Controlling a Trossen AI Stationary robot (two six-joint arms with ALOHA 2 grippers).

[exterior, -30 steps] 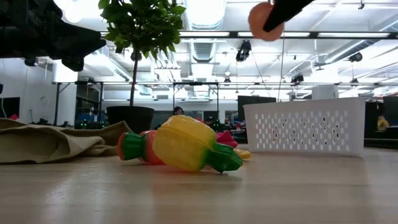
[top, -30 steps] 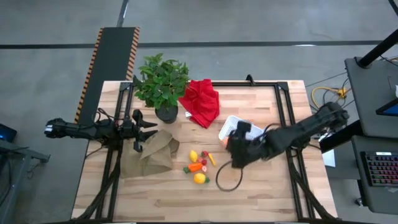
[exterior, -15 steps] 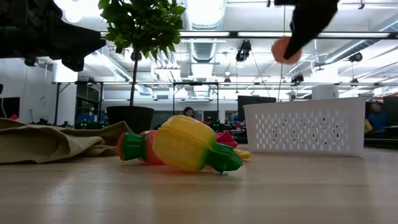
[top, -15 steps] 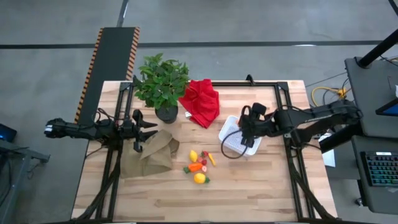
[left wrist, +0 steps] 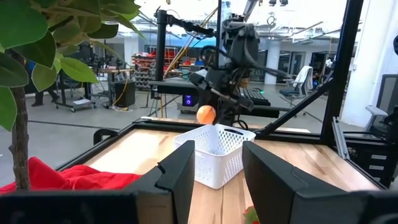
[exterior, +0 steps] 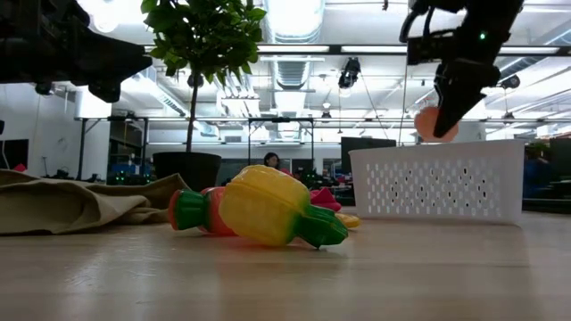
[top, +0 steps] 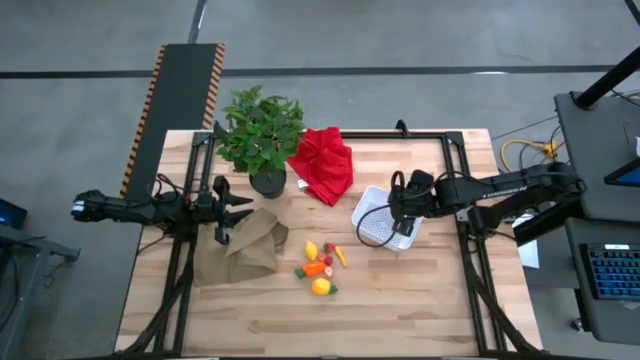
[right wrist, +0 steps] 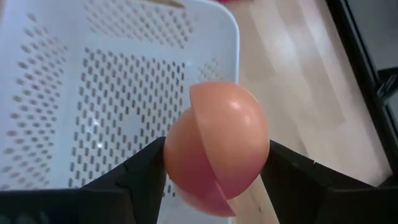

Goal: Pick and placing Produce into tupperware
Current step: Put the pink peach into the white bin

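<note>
The tupperware (top: 366, 205) is a white perforated basket standing right of the table's middle. My right gripper (top: 398, 215) hangs over it, shut on a round peach-coloured toy fruit (right wrist: 217, 146), which also shows in the low view as the fruit (exterior: 434, 123) just above the basket's rim (exterior: 437, 147). The rest of the produce (top: 320, 266), small yellow, orange and red pieces with green tips, lies on the table left of the basket. My left gripper (top: 236, 203) waits open at the table's left side, level, by the plant pot. My right gripper pinches the peach fruit by two opposite sides (right wrist: 177, 155) between its two fingers (right wrist: 140, 177). The fingers slant down from above. The fruit is lifted clear, over the tupperware (right wrist: 93, 81) near one of its corners.
A potted green plant (top: 260, 135) and a red cloth (top: 323, 163) are at the far side. A tan cloth (top: 240, 250) lies in front of my left gripper. Black frame rails (top: 465, 190) run along the table's sides. Bare wood lies toward the near edge.
My right gripper has carried the peach fruit away from the produce pile toward the table's far right, to over the tupperware. It has come down until the fruit hangs just above the rim, and has tipped more steeply downward. It has stayed shut on the fruit.
</note>
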